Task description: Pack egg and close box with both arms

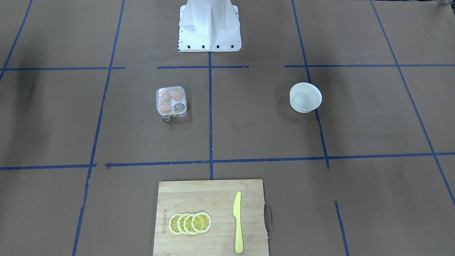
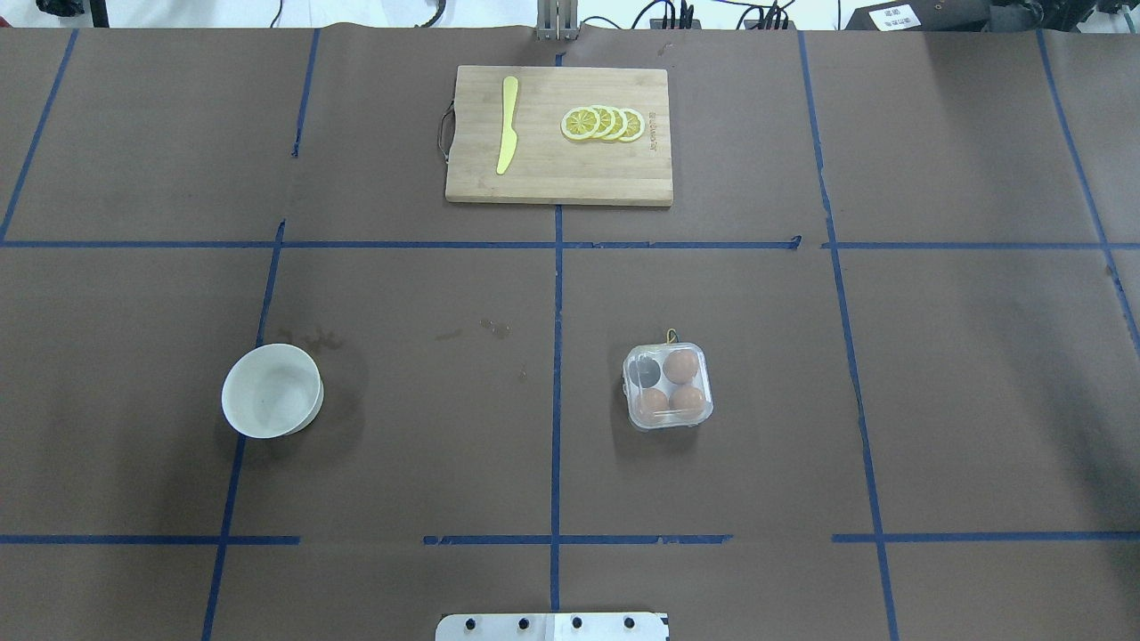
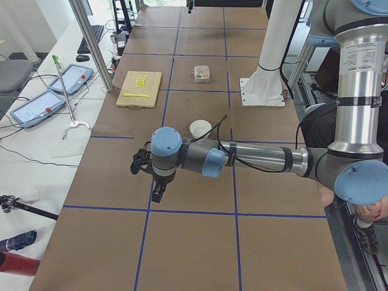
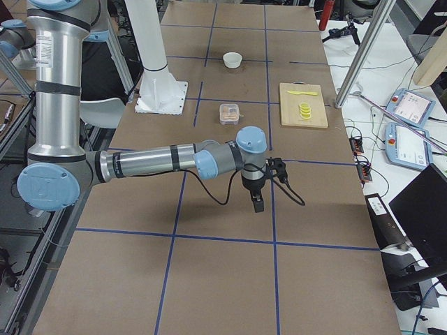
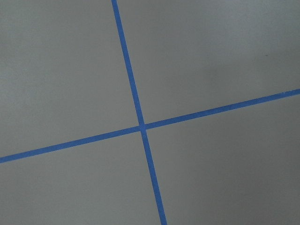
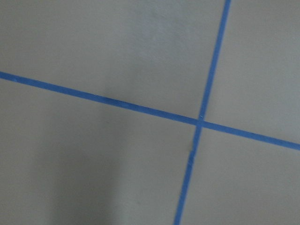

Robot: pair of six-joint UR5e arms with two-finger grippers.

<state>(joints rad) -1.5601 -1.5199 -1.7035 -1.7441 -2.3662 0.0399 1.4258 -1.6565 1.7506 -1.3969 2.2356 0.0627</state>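
The box (image 2: 669, 386) stands on the brown table right of the centre line, its see-through lid down over the tray; it also shows in the front view (image 1: 171, 102). Three brown eggs (image 2: 682, 366) sit in its cells; the fourth cell (image 2: 642, 370) looks dark. No egg lies outside the box. My left gripper (image 3: 157, 193) shows only in the left side view, high over the table, far from the box. My right gripper (image 4: 257, 203) shows in both side views, also well above the table. I cannot tell whether either is open. Both wrist views show only table and blue tape.
A white round bowl (image 2: 272, 392) stands left of centre and looks empty. A wooden cutting board (image 2: 558, 169) at the far edge holds a yellow knife (image 2: 508, 125) and lemon slices (image 2: 603, 123). The white pedestal base (image 1: 209, 26) stands at the near edge.
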